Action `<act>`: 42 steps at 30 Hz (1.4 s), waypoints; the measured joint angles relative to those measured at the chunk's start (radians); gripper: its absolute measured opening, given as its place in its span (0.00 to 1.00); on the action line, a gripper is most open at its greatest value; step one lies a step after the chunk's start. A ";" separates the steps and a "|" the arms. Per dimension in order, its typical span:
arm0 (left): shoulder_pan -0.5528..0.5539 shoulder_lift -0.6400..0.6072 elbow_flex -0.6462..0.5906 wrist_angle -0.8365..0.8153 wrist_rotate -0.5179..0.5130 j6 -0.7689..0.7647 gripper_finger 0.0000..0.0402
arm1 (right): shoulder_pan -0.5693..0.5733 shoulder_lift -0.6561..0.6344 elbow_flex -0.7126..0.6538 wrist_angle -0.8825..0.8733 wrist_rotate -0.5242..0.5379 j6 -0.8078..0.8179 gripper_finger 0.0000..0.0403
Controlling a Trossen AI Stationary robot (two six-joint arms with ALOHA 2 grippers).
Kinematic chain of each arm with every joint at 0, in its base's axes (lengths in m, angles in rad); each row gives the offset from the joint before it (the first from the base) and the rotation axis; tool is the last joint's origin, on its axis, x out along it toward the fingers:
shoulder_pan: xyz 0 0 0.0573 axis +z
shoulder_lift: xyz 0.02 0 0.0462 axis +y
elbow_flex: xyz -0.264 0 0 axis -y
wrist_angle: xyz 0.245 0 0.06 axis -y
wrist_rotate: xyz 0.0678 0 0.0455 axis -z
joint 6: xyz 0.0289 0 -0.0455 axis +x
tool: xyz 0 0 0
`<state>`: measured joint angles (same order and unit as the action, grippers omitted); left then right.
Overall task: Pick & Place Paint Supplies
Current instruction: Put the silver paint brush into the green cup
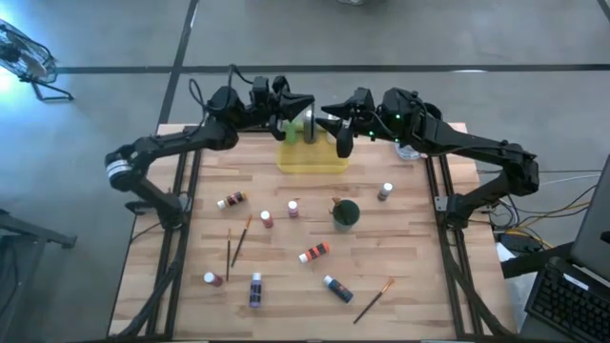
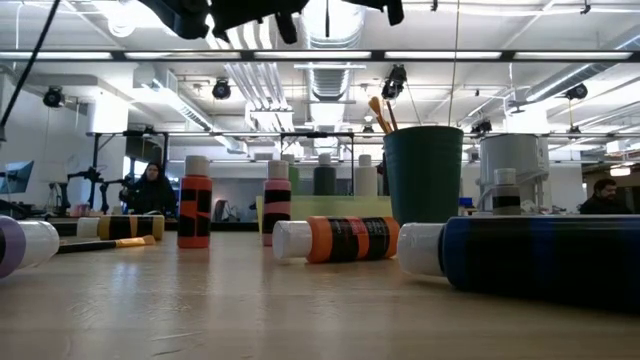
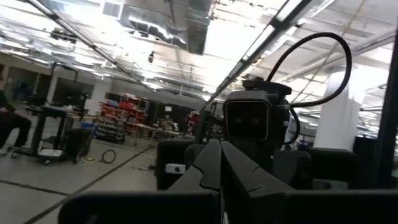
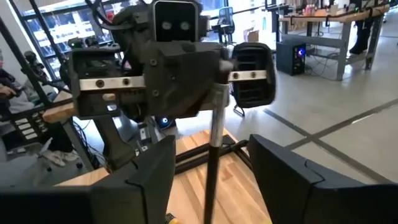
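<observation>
Above the yellow tray point(image 1: 313, 160) at the table's far edge, my left gripper point(image 1: 301, 110) is shut on a thin paintbrush point(image 4: 212, 162). The brush hangs straight down. My right gripper point(image 4: 211, 142) faces the left one with its fingers open, one on each side of the brush's shaft and clear of it. Several paint bottles, such as an orange one point(image 1: 314, 252) and a blue one point(image 1: 336, 288), lie or stand on the table. Loose brushes point(image 1: 240, 238) lie among them. Other bottles point(image 1: 294, 127) stand in the tray. My left gripper holds the paintbrush by its upper end point(image 4: 219, 93), coming at it from the table's left. Its own body hides the exact place of contact. The brush hangs upright below the fingers, clear of the table.
A dark green cup point(image 1: 345, 212) with a brush in it stands right of the table's middle. Bottles and brushes are scattered over the near half. The table's frame rails point(image 1: 181, 219) run along both sides. Beyond the table, people are in the room.
</observation>
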<state>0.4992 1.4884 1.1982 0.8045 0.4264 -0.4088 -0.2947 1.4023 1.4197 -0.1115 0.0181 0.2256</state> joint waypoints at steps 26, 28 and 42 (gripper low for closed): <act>-0.004 0.101 0.112 -0.036 0.091 -0.014 0.00 | -0.010 -0.028 -0.001 -0.017 0.033 -0.083 0.03; -0.004 0.101 0.112 -0.037 0.091 -0.016 0.01 | -0.010 -0.028 -0.001 -0.020 0.032 -0.082 0.03; 0.003 0.099 0.111 -0.037 0.089 -0.051 0.14 | -0.009 -0.039 -0.002 -0.081 -0.011 -0.051 0.02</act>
<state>0.5018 1.5871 1.3094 0.7674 0.5156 -0.4595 -0.3038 1.3634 1.4172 -0.1926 0.0073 0.1745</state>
